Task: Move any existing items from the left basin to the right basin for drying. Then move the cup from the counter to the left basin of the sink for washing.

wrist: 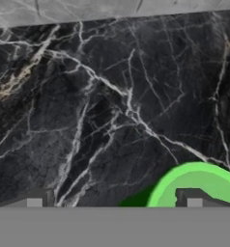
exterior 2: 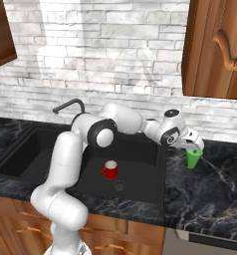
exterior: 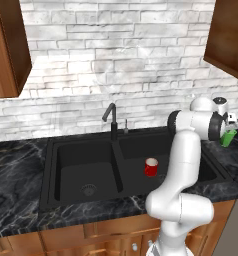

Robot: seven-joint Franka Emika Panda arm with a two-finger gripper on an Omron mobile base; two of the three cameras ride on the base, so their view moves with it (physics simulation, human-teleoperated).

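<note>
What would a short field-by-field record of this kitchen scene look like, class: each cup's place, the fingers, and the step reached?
small red cup with white inside: upright in the right basin of the matte black double sink
left basin: holds no cup
small green plastic cup: upright on the glossy black marble counter, right of the sink
fingers: open, just above the green cup, one tip over its mouth
step reached: green cup not yet gripped

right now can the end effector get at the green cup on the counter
Probably yes: the open end effector hovers just above the green cup, which stands upright on the counter with nothing beside it.
</note>
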